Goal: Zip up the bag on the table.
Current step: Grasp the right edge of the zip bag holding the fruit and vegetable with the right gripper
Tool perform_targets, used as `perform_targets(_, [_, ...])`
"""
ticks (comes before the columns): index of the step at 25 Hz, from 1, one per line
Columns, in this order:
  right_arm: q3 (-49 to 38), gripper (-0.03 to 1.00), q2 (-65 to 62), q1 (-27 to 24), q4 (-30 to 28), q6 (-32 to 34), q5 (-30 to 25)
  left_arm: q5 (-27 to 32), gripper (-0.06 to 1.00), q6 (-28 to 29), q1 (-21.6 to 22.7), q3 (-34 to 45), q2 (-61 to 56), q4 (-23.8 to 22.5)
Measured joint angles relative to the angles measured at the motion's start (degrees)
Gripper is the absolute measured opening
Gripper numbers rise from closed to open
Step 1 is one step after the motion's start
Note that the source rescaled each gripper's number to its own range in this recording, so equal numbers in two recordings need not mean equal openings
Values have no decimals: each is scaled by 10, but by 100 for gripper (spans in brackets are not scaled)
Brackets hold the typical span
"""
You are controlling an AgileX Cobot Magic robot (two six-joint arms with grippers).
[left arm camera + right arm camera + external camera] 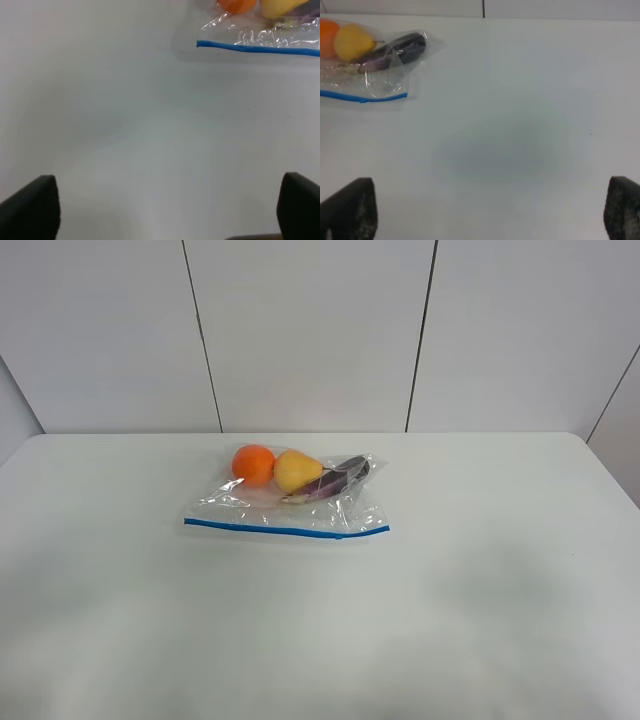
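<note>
Visible robot parts: gripper fingers only.
The left gripper (167, 212) shows two black fingers (30, 210), blocky in outline, with a matte, finely grained surface and blunt, slightly rounded upper corners. The right gripper (485, 212) shows two fingers (347, 212) of the same blocky black form; their surface looks coarser, with faint grey speckling across the faces and a softly blurred edge.

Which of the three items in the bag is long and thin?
The purple eggplant, at the right end of the bag in the high view; the orange and yellow pear are rounded.
</note>
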State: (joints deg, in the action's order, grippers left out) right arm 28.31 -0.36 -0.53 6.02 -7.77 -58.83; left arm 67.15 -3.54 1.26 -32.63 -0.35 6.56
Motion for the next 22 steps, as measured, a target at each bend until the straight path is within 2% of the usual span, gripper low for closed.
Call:
perform_targets(13, [5,100,9,0,2,0,-1,0,100,0,0,0,0,0])
perform_targets(17, [53,100,106,0,15,0,0,0,100,0,0,0,0,0])
perform_targets(22, [152,100,304,0,65,0,1,0,100,0,0,0,0,0])
